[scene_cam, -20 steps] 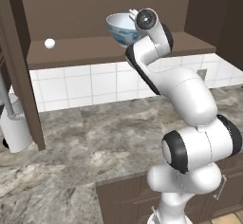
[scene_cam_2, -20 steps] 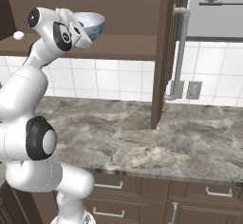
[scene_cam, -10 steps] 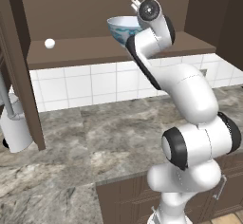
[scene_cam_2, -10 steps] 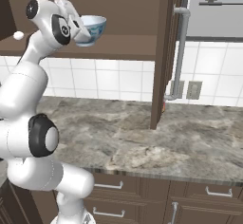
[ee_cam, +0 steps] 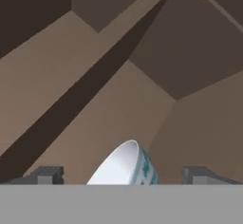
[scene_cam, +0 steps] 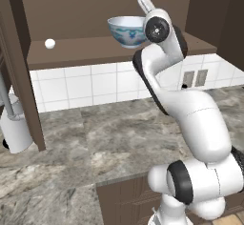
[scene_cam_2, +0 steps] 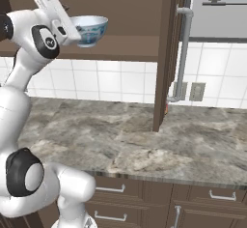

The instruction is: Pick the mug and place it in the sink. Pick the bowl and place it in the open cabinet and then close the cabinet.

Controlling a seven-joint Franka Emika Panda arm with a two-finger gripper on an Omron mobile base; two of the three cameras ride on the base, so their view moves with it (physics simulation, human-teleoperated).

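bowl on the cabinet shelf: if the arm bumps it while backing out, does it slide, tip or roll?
Probably slides or rocks first: the bowl stands upright on a small foot on the cabinet shelf, wide above a narrow base, so a rim knock may tip it. If tipped, its round wall could roll. It looks rigid and glazed, likely slippery. The gripper is open, fingers clear of its sides.

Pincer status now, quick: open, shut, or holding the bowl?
Pincer: open, fingertips wide apart either side of the bowl, not clamped on it.
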